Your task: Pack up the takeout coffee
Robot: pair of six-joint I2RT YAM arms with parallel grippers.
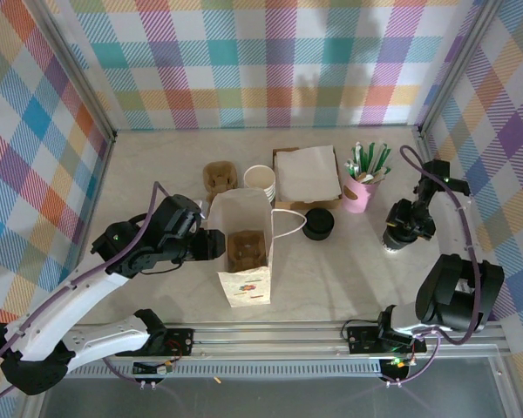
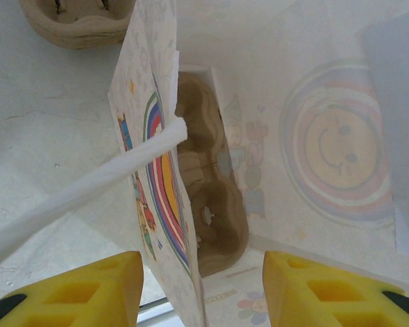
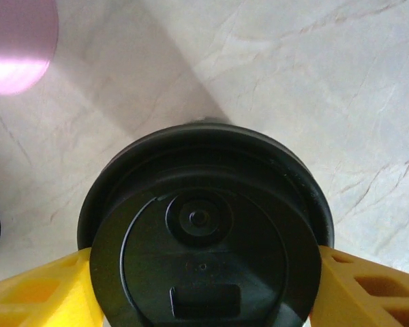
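My left hand (image 2: 203, 269): half open, astride the wall of one white paper bag (image 1: 248, 287).
Brown pulp cup carriers (image 1: 246, 251): two, one bagged.
Black-lidded white paper takeout coffee (image 1: 397, 240): one, on open counter (image 1: 349, 279), right.
My right hand (image 3: 204, 289): flanks it, gripping.

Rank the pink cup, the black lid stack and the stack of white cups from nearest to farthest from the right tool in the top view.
1. Pink cup, up and left of the right tool.
2. Black lid stack, to its left.
3. White cups, farthest left.
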